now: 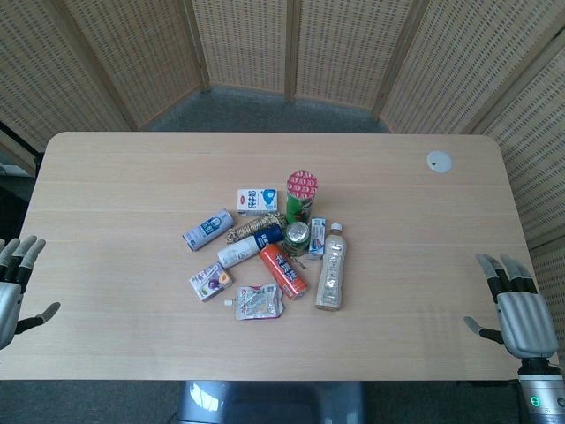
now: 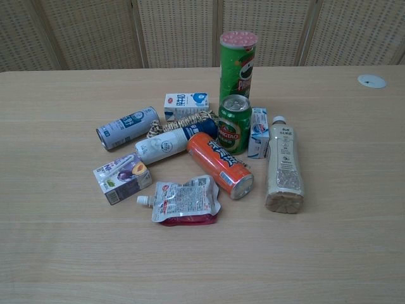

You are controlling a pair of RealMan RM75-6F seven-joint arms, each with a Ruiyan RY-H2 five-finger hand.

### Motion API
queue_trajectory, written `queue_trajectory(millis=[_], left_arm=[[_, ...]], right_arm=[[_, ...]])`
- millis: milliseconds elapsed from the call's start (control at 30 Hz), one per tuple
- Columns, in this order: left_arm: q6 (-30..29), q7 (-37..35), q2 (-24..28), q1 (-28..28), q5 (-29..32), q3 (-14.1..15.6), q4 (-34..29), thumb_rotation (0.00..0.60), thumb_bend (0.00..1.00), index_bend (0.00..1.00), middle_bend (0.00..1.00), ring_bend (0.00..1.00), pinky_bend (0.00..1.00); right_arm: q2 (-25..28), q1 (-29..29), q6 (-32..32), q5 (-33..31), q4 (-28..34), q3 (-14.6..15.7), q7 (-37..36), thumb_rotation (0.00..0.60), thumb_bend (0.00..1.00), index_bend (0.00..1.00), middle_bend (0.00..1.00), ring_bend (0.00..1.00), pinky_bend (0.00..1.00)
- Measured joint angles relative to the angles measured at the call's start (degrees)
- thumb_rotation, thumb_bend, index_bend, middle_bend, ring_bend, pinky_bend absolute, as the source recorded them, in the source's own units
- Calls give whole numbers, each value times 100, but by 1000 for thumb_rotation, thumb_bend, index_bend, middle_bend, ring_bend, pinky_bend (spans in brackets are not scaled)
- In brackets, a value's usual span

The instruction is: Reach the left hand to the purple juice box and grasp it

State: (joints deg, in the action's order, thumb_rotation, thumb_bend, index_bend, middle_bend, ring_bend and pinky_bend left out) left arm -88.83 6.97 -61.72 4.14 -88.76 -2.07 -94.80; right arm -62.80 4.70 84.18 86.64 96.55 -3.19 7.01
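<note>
The purple juice box (image 1: 211, 282) lies on its side at the near left of the cluster, also in the chest view (image 2: 122, 177). My left hand (image 1: 13, 287) hovers at the table's far left edge, fingers spread, holding nothing, well apart from the box. My right hand (image 1: 518, 311) sits at the near right edge, fingers spread and empty. Neither hand shows in the chest view.
Around the box lie a silver pouch (image 1: 259, 301), an orange can (image 1: 283, 270), a white-blue bottle (image 1: 248, 247), a grey-blue can (image 1: 207, 229), a white carton (image 1: 257, 200), a green tube (image 1: 301, 195), a green can (image 1: 297, 238) and a pale bottle (image 1: 331, 268). A white disc (image 1: 439, 161) is set in the table (image 1: 115, 177).
</note>
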Motion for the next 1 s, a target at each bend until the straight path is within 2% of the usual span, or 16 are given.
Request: queue_trajectory(millis=[300,500,767,1000], left_arm=[[72,50,-31,9,67,-1,18,600,0,0,0,0,0],[347,423,-112,98,617,-144,-290,600,0,0,0,0,0],[1069,1814,-245,692,1694,-553,-1283,600,0,0,0,0,0],[1383,3184,-370,1302,2791,-846,-1900,600,0,0,0,0,0]], right_arm=[[15,-3,-12,-1,26,14,-28,582,0,0,0,0,0],[18,-8,-37,-90,15,-3,-22,577,0,0,0,0,0],[23,-9,-25,-53,33,9,-15,579,0,0,0,0,0],[33,1,-33,13,70,35,-52,579,0,0,0,0,0]])
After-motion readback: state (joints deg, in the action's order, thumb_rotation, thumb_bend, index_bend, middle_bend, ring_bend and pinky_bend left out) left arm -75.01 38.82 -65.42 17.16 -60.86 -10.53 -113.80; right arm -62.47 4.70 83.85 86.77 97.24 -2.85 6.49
